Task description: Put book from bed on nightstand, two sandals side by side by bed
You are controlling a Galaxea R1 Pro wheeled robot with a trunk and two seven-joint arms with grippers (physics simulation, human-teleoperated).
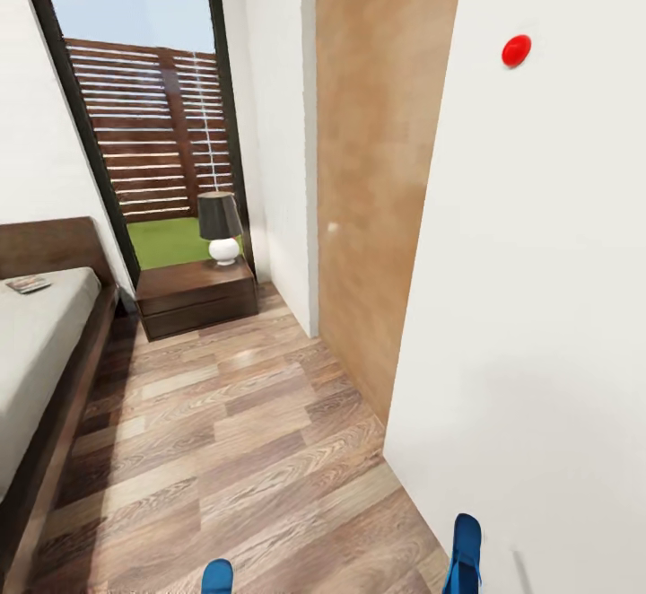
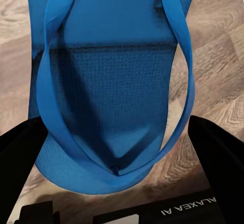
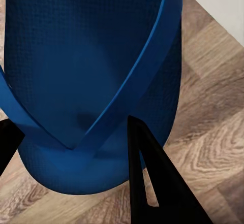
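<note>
Carrying a sandal in each gripper, the robot faces down the strip of floor (image 1: 233,432) between the bed (image 1: 40,343) and a wall (image 1: 538,307), so the pair can be set down together beside the bed.

At far left the book (image 1: 27,284) lies on the mattress near the headboard, still to be moved. Just beyond the bed's head stands the nightstand (image 1: 193,293) with its lamp (image 1: 221,226); its top has bare room for the book.

Low in the head view the tip of the left sandal (image 1: 217,576) pokes up, and the left wrist view shows that sandal (image 2: 112,97) lying between the two dark fingers (image 2: 218,158) of the left gripper (image 2: 119,153). The jaws seem closed on its toe end, though the contact itself is hidden.

Further right the right sandal (image 1: 465,554) stands on edge near the wall. In the right wrist view it (image 3: 91,82) sits between the right gripper's (image 3: 71,153) fingers (image 3: 152,183), apparently pinched at the toe end.
</note>
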